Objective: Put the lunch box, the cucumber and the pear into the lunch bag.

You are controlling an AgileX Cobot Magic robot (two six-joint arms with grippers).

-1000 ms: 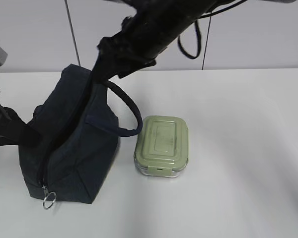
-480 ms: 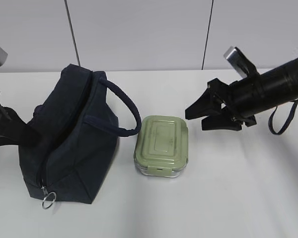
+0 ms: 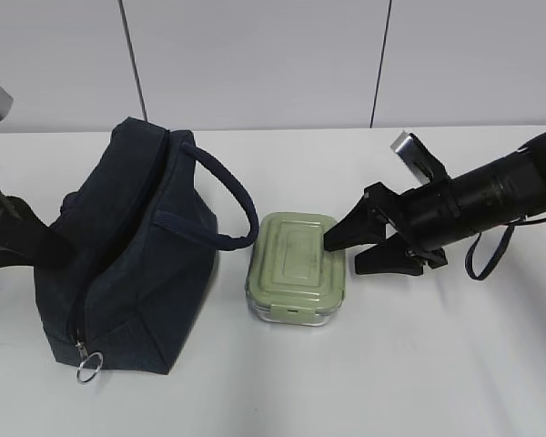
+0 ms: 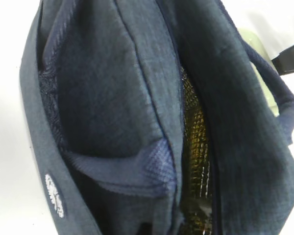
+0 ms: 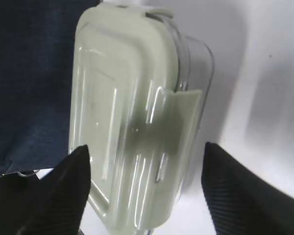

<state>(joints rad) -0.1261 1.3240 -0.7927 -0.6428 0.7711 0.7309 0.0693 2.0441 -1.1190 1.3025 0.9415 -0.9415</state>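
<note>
In the exterior view, the lunch bag point(image 3: 127, 255) stands at the left of the frame on the white table point(image 3: 437, 364), its top zipper parted along its length and a metal ring pull point(image 3: 89, 368) hanging at the near end. One loop handle point(image 3: 232, 196) arches out toward the centre. Just right of the bag sits the lunch box point(image 3: 297, 268), its sage-green lid on, close to the bag but with a narrow gap. The right gripper point(image 3: 350, 250) comes in from the right edge on a black arm, jaws spread wide, one fingertip over the box's right edge and the other over the table just beside it. It holds nothing. At the far left edge a dark arm point(image 3: 9, 237) meets the bag's side; the left gripper is closed.

In the left wrist view, the bag point(image 4: 112, 98) fills the frame, its opening a narrow slit down the middle showing mesh lining point(image 4: 193, 147) with something yellowish behind it, too dim to identify. A pale sliver of the lunch box point(image 4: 259, 49) shows at upper right.

In the right wrist view, the lunch box point(image 5: 132, 117) lies lengthwise in the centre, a lid clip point(image 5: 183, 122) on its right side, the navy bag point(image 5: 29, 73) at left. The two dark fingertips point(image 5: 63, 191) sit at the lower corners, set wide apart either side of the box's near end without gripping it.
</note>
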